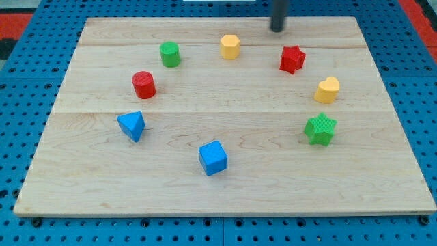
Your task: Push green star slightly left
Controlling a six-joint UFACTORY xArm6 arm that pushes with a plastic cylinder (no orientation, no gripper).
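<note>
Near the wooden board's (225, 191) top edge, my tip (276, 30) stands upright, no jaws on this dark rod, over bare board just beyond the red star block (292, 59) and to its left; the green star block (320, 129) sits well apart, near the right edge.

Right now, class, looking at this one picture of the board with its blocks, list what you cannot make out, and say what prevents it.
- The arm above the rod: cut off by the view's top edge; only the lower rod and my tip show.
- The far faces of the blocks, such as the green star and red star: hidden by the blocks themselves.
- The wooden board's underside and supports: hidden by the board.
</note>
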